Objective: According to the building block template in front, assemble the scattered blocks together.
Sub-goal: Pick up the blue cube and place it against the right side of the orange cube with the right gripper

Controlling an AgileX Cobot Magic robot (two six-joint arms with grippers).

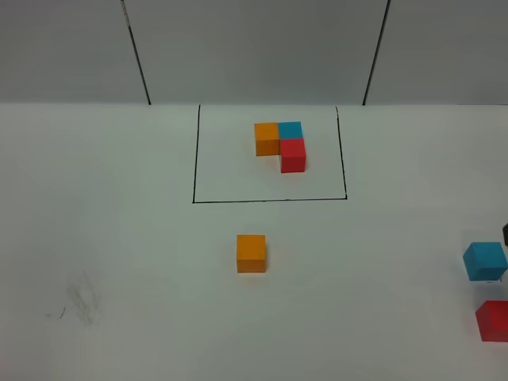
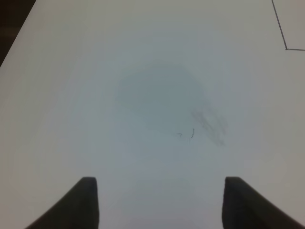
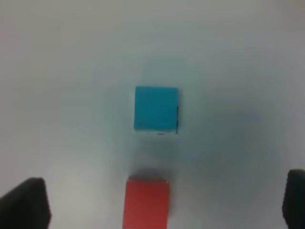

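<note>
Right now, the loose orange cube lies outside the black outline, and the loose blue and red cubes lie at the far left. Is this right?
No: the loose blue cube and loose red cube lie at the far right, as the exterior high view shows. The rest holds.

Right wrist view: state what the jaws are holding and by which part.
Nothing is held. The right jaws stand wide apart and empty; the blue cube and the red cube lie on the table, touched by neither jaw.
</note>
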